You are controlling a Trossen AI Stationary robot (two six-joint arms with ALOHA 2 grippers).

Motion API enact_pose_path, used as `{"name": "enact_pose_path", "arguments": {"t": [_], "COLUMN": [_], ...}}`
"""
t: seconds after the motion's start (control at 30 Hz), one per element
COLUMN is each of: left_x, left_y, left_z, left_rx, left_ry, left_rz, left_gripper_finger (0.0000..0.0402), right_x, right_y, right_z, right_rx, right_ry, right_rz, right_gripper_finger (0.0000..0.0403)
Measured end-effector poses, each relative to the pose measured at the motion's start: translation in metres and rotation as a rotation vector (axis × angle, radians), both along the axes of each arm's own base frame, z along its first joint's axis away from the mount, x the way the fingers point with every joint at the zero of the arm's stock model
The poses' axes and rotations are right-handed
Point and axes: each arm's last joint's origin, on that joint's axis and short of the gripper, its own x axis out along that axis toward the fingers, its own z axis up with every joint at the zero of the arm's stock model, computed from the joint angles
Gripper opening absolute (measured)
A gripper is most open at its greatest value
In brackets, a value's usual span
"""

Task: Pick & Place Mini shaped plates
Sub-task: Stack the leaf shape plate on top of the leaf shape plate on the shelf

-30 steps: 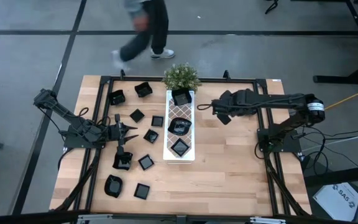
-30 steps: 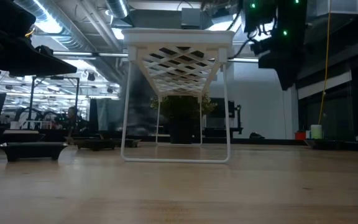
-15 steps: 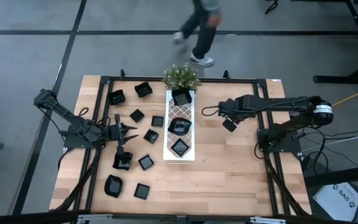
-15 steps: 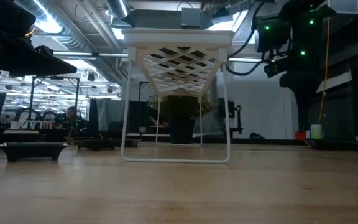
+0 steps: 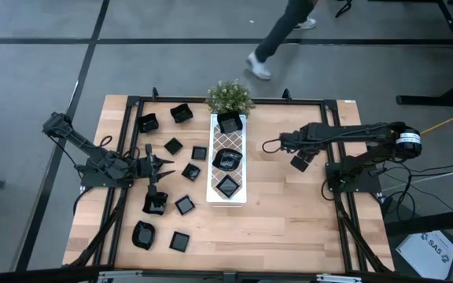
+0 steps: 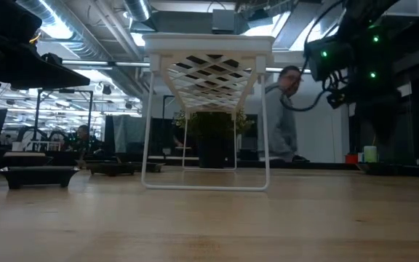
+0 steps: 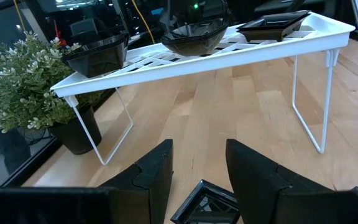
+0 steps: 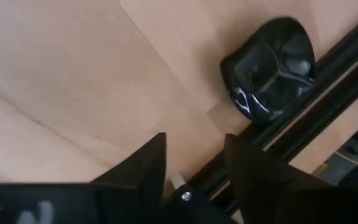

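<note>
The big wooden desk holds everything. A long white tray on thin legs stands in the middle of it, between the two grippers. Three mini shaped plates sit on top of the tray. A small green plant stands at the tray's far end.

The left arm waits on the left side of the desk. The left gripper points toward the tray, and its fingers are apart with nothing between them. Many black plates lie on the desk all around this gripper, and one square plate lies just in front of it.

The right gripper hangs above bare wood, on the other side of the tray. Its fingers are apart and hold nothing. One rounded black plate lies on the desk just ahead of it, by the black frame rail.

A person walks past behind the desk.
</note>
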Motion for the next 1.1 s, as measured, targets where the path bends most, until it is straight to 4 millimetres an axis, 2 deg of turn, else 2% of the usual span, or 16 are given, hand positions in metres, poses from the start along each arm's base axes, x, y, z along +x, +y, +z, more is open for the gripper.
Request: {"name": "enact_pose_path", "arguments": {"t": [0.13, 0.27, 0.67, 1.1], "left_x": [0.000, 0.000, 0.000, 0.000], "left_y": [0.000, 0.000, 0.000, 0.000], "left_z": [0.000, 0.000, 0.000, 0.000], "left_rx": [0.000, 0.000, 0.000, 0.000], "left_ry": [0.000, 0.000, 0.000, 0.000], "left_rz": [0.000, 0.000, 0.000, 0.000], "left_gripper_finger": [0.0143, 0.0143, 0.0143, 0.0143], "right_x": [-0.008, -0.011, -0.010, -0.003], "right_y": [-0.001, -0.002, -0.002, -0.004], "right_z": [-0.010, -0.015, -0.018, -0.035], "right_rx": [-0.001, 0.007, 0.007, 0.060], "right_ry": [0.042, 0.064, 0.076, 0.161], "right_rz": [-0.002, 0.032, 0.028, 0.036], "right_gripper_finger": [0.0199, 0.0218, 0.0220, 0.0220]}}
